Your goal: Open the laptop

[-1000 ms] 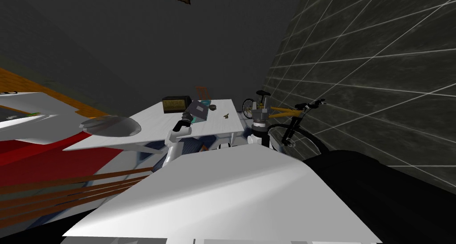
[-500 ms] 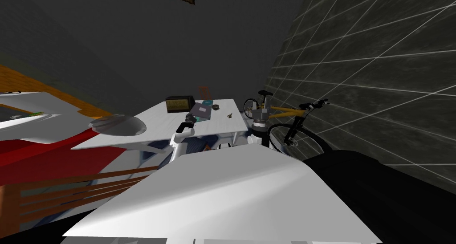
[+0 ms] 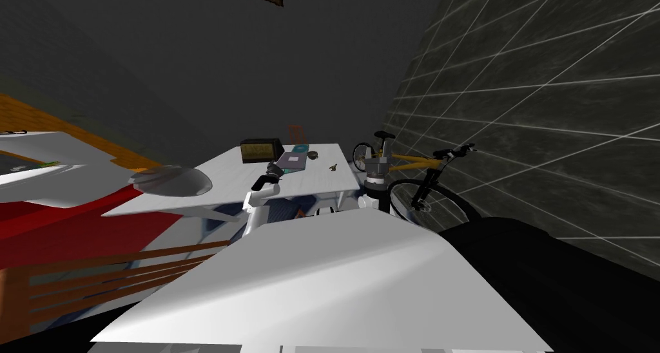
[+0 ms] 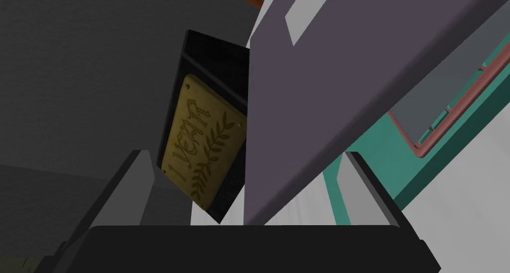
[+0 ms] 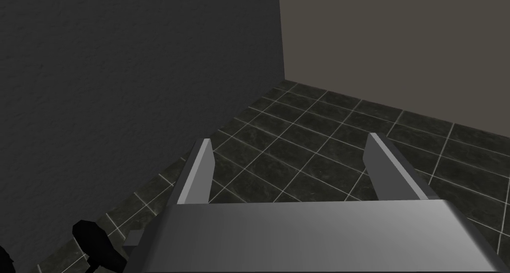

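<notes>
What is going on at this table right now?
The robot's left gripper, open, straddles the edge of the purple-grey lid of the laptop on the white table. The lid looks partly raised off a teal surface beneath. The right gripper is open and idle, held up beside the table near a bicycle.

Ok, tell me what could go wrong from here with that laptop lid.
1. The left gripper has its fingers open, with the laptop lid between them but not clamped, so the lid could slip out and drop.
2. The black box with a gold plaque stands close by the lid. Swung further, the lid may strike it.
3. Pulled rather than lifted, the laptop might slide on the white table.
</notes>
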{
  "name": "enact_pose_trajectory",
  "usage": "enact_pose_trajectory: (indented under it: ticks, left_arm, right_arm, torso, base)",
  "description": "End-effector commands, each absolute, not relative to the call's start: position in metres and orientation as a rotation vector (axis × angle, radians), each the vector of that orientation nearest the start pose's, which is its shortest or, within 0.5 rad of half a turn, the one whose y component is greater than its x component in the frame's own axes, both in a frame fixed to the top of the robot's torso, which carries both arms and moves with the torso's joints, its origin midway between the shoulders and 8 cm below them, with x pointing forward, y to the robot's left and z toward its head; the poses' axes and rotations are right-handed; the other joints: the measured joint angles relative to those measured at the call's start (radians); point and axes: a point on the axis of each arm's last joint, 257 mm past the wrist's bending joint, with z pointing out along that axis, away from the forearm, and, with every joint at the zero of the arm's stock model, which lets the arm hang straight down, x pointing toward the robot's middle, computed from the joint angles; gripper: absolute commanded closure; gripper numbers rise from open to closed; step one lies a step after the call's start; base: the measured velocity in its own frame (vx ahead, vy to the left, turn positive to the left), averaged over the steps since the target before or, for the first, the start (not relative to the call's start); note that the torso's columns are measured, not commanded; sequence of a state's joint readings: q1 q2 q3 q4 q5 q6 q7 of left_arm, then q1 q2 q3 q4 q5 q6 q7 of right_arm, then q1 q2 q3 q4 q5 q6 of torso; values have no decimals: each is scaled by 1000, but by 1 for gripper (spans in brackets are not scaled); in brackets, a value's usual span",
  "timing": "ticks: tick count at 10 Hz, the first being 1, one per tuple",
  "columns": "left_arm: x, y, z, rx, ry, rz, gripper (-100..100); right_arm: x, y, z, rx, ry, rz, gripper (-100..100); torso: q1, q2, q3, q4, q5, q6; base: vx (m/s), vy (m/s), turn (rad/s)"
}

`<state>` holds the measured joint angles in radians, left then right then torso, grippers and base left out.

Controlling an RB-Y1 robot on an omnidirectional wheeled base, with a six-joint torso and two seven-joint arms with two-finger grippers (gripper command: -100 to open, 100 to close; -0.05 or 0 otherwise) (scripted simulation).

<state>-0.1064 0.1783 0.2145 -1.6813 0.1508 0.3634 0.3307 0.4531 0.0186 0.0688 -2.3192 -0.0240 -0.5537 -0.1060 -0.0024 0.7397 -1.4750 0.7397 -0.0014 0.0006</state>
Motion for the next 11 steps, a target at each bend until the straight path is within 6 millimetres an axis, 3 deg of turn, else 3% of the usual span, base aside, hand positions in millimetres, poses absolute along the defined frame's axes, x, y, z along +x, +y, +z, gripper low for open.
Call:
enact_pose_trajectory:
  ticks: [1,4,5,6,11]
  left_arm:
    - [562,362,-166,-1594,962,-1265,-100]
    - [560,365,-150,-1594,962,-1264,-100]
    - [561,365,-155,-1595,964,-1261,-100]
    - [561,365,-155,-1597,964,-1260,0]
    - [561,365,-156,-1599,965,-1259,0]
  right_arm:
    - [330,-255,66,618,460,1531,0]
    - [330,-255,66,618,460,1531,0]
    - [330,-255,66,618,460,1531,0]
    - [330,-255,66,618,460,1531,0]
    - [330,-255,66,618,460,1531,0]
  torso:
    - [2,0,0,0,0,0]
    - [3,0,0,0,2,0]
    - [3,0,0,-1,1,0]
    - [2,-1,0,-1,1,-1]
    - [3,-2,-1,-2,2,-1]
  base:
    - [4,-12,-6]
    - [3,-8,0]
    - [0,0,0]
    - [0,0,0]
    - [0,0,0]
